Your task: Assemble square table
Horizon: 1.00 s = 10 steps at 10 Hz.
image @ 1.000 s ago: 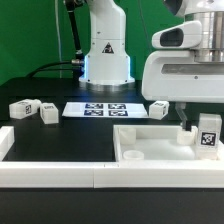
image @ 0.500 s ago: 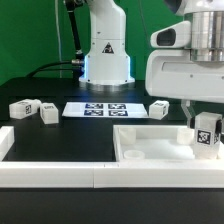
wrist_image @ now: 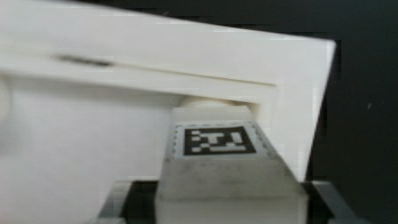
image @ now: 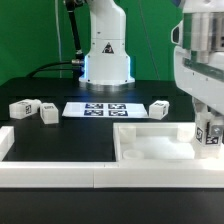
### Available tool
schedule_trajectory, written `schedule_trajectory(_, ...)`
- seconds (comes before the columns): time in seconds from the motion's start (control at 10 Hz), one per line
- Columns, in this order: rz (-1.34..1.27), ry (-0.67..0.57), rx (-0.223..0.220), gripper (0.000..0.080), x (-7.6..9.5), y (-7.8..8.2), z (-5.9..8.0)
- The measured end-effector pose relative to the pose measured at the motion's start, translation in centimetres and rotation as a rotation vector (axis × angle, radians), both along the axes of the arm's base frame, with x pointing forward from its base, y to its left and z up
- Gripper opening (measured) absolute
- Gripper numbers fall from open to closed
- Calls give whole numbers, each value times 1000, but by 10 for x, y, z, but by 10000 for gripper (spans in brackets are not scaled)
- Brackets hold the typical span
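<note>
The black table (image: 70, 135) carries the marker board (image: 95, 108) at twelve o'clock, first leg (image: 22, 107) and second leg (image: 48, 114) at ten, third leg (image: 159, 108) at two, square top (image: 140, 131) at four.

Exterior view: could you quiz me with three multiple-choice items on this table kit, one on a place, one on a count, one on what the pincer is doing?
1. Where does the marker board lie relative to the square top?
A) inside it
B) beyond it, on the black table
C) stacked on it
2. How many legs lie loose on the black table?
A) one
B) six
C) three
3. The pincer is:
A) shut on a tagged leg
B) open and empty
C) out of sight

Answers: 1 B, it lies flat past the top's far rim. 2 C, two legs at the exterior view's left, one at the board's right. 3 A, it clamps the leg near the top's corner.
</note>
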<state>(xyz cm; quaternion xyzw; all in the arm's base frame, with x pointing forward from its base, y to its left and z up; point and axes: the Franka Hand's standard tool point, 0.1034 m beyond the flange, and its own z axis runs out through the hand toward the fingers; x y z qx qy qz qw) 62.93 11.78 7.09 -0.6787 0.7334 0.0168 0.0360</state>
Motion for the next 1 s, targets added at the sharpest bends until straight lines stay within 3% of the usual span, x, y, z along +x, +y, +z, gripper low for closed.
schedule_trajectory(0.6,-332,7,20,290,0,-4,-1)
schedule_trajectory(0.8,-330,1,11,290,0,-2,-1)
schedule_trajectory(1.0,-296,0,17,524,0,0,-1)
